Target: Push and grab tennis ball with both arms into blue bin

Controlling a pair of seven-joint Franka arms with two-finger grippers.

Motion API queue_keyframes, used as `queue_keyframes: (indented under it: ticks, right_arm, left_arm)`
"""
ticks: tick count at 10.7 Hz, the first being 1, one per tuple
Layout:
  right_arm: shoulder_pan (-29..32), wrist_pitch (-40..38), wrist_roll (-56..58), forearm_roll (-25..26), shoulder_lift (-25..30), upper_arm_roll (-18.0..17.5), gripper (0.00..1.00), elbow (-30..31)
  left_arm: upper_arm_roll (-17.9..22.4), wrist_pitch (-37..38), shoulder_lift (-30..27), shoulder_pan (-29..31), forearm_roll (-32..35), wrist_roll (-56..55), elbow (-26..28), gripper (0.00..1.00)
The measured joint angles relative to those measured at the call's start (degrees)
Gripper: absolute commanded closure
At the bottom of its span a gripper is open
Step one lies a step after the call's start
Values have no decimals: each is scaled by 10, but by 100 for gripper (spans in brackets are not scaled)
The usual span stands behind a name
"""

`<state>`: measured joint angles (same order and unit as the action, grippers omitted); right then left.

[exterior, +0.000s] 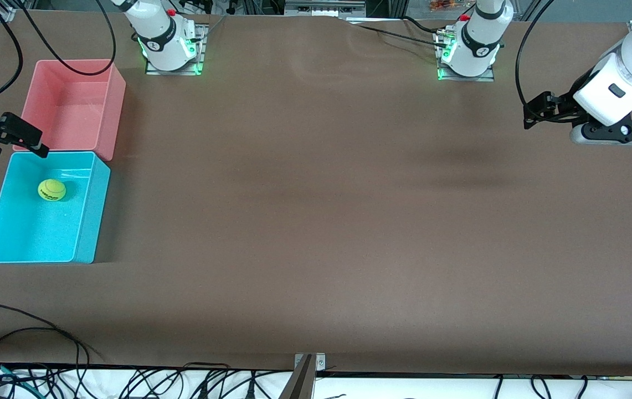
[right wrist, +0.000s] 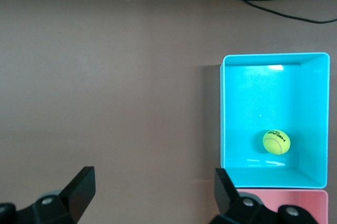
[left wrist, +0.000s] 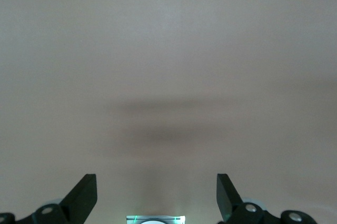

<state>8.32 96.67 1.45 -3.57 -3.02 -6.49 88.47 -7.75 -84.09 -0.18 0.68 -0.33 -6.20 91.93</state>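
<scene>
The tennis ball (exterior: 51,190) lies inside the blue bin (exterior: 87,233), toward the bin's end that touches the pink bin. The right wrist view also shows the ball (right wrist: 276,142) on the floor of the blue bin (right wrist: 223,113). My right gripper (exterior: 16,149) is open and empty, up in the air beside the two bins at the right arm's end of the table; its fingers (right wrist: 79,187) frame bare table. My left gripper (exterior: 533,111) is open and empty, raised over bare table at the left arm's end; its wrist view shows only its fingers (left wrist: 84,192), the brown tabletop and part of a robot base at the bottom edge.
A same-sized pink bin (exterior: 117,100), empty, stands against the blue bin, farther from the front camera; a strip of it shows in the right wrist view (right wrist: 279,203). Black cables (exterior: 27,332) lie along the table's near edge.
</scene>
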Motion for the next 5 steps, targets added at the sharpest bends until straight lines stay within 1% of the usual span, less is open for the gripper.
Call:
queue_keyframes:
  ticks: [2, 5]
  right_arm:
    - [-29, -1, 0, -1, 1, 35, 0, 0]
    - [-39, -3, 0, -1, 1, 44, 0, 1]
  left_arm:
    - [0, 0, 0, 0, 0, 0, 0, 0]
    - [1, 1, 0, 0, 0, 0, 0, 0]
